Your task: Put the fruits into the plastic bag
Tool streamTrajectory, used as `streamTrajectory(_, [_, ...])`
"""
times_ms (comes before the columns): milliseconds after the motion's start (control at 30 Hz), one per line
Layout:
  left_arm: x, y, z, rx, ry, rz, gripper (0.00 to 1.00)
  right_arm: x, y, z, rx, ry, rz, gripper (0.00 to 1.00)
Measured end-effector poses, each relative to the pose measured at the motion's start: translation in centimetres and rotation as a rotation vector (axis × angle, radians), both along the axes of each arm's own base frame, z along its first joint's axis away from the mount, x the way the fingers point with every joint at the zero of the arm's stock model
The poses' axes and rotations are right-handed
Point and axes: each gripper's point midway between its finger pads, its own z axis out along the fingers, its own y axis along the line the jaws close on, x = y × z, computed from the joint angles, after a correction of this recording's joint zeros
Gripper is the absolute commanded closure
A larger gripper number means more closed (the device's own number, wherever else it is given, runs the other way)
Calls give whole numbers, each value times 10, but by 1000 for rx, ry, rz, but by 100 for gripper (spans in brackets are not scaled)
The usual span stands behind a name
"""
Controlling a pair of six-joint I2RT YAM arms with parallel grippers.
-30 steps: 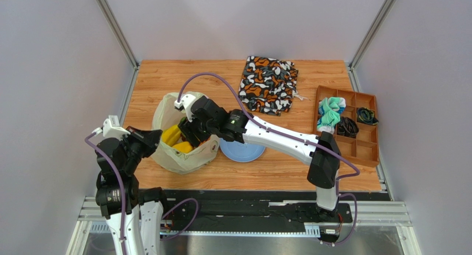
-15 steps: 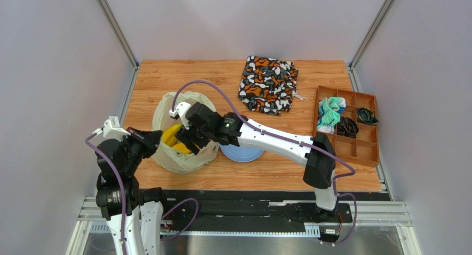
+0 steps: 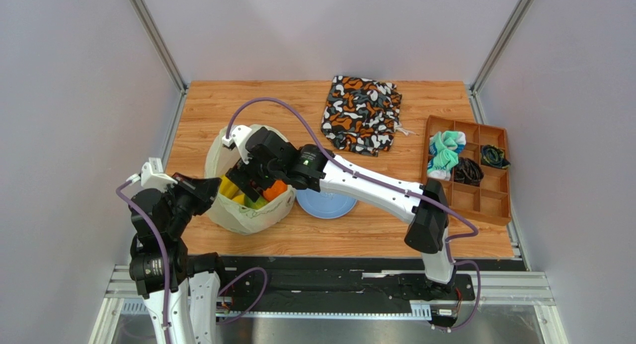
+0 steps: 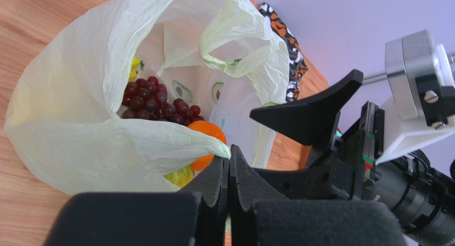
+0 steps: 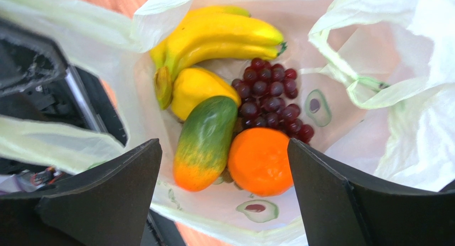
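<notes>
The plastic bag stands open on the table's left side. My left gripper is shut on a fold of its near rim, holding the mouth open. Inside lie bananas, a small yellow fruit, dark purple grapes, a green-orange mango and an orange. My right gripper hangs open above the mango and orange, with nothing between its fingers. From above, the right gripper is over the bag's mouth, and the orange shows beside it.
A round blue plate lies just right of the bag, under the right arm. A patterned cloth bag lies at the back. A brown compartment tray with socks and bands stands at the right edge.
My right gripper's jaws have spread wide over the bag, and the orange now lies free inside it. The right wrist has shifted slightly left. The left arm has not moved.
</notes>
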Motion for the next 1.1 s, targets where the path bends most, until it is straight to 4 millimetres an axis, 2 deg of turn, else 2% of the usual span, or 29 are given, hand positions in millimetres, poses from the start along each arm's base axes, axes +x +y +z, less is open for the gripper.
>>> streamTrajectory(100, [-1, -3, 0, -6, -1, -14, 100, 10, 4, -3, -16, -41, -10, 7])
streamTrajectory(367, [-5, -8, -1, -18, -5, -36, 100, 47, 21, -36, -116, -174, -56, 6])
streamTrajectory(500, [-7, -10, -5, -31, -2, -43, 100, 61, 22, -46, -148, -226, -77, 6])
streamTrajectory(900, [-9, -14, -9, -47, 7, -62, 100, 99, 36, -52, -133, -334, -131, 6])
streamTrajectory(1100, [-9, -15, -9, -48, 8, -67, 100, 121, 44, -64, -129, -364, -146, 8])
